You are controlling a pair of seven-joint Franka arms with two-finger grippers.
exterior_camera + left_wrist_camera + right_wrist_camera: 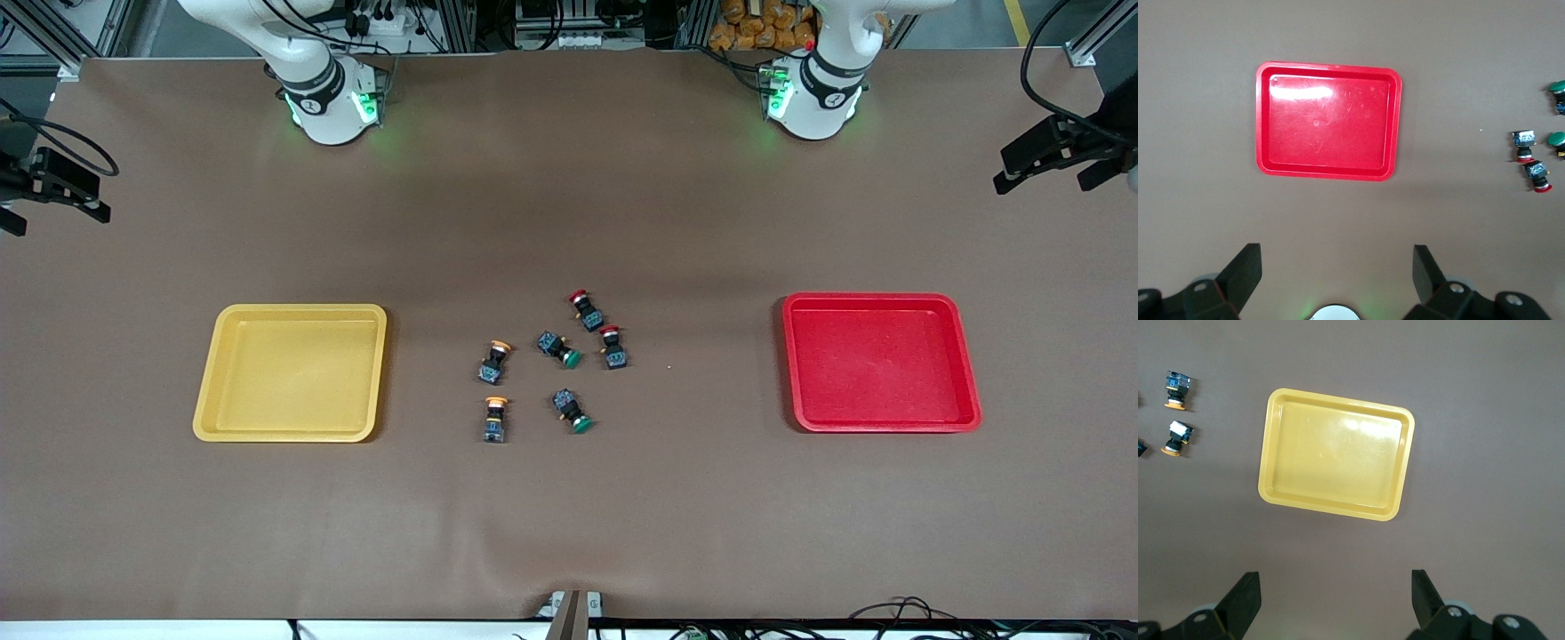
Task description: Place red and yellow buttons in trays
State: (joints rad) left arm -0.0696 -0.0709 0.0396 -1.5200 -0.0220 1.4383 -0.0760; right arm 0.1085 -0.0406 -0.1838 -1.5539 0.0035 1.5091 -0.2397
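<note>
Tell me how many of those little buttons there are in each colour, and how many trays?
Red buttons: 2
Yellow buttons: 2
Green buttons: 2
Trays: 2, one yellow tray and one red tray, both empty
Total: 8 things, 6 buttons and 2 trays

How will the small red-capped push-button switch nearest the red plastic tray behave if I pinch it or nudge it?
The red-capped push-button switch lies on its side, so its round cap may let it roll or pivot when nudged. It looks rigid and probably light. A green-capped switch lies close beside it, so wide jaws could bump that.
</note>
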